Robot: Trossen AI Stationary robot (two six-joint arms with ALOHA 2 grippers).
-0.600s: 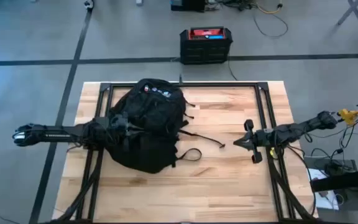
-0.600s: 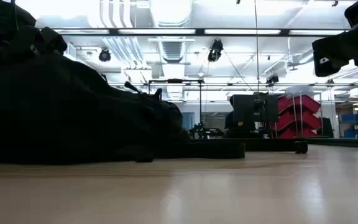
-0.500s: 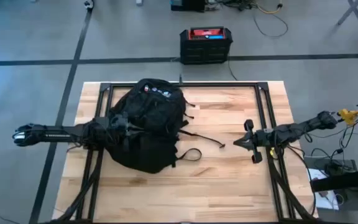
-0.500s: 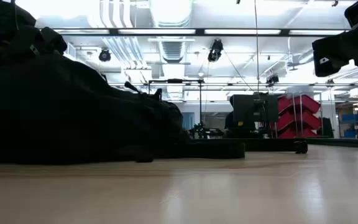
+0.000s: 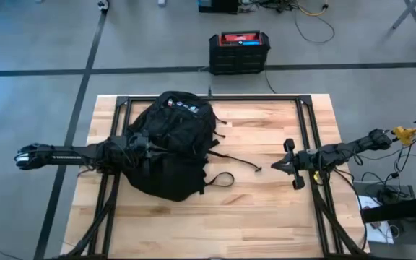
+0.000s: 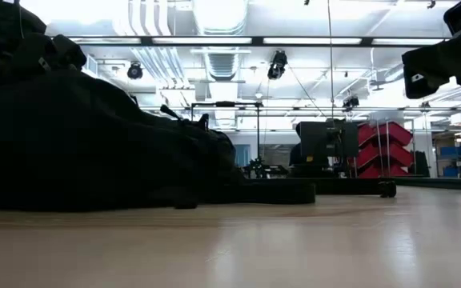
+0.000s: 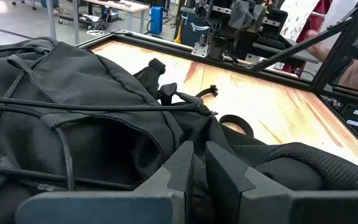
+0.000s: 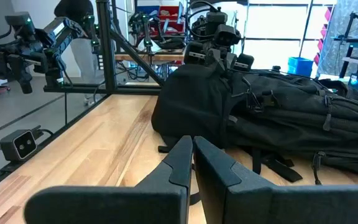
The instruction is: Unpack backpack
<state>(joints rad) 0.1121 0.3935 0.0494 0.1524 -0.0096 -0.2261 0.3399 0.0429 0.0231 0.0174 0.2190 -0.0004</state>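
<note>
The black backpack lies flat on the left half of the wooden table, with its round patches toward the far edge and its straps trailing right. It also fills the left of the low view. My left gripper comes in from the table's left and hovers just over the backpack's middle, nearly shut on nothing. My right gripper hovers shut over bare wood to the right of the backpack, pointing at it with nothing in it. My left gripper has its fingertips just above the backpack's black fabric, near the middle of its upper face. A narrow dark gap stays between them. It reaches in nearly level from the table's left. The fingers pinch nothing. The backpack rests on the table.
A black metal frame runs around the table's edges. A black crate with a red top stands on the floor beyond the far edge. Bare wood lies along the near edge and between the backpack and my right gripper.
</note>
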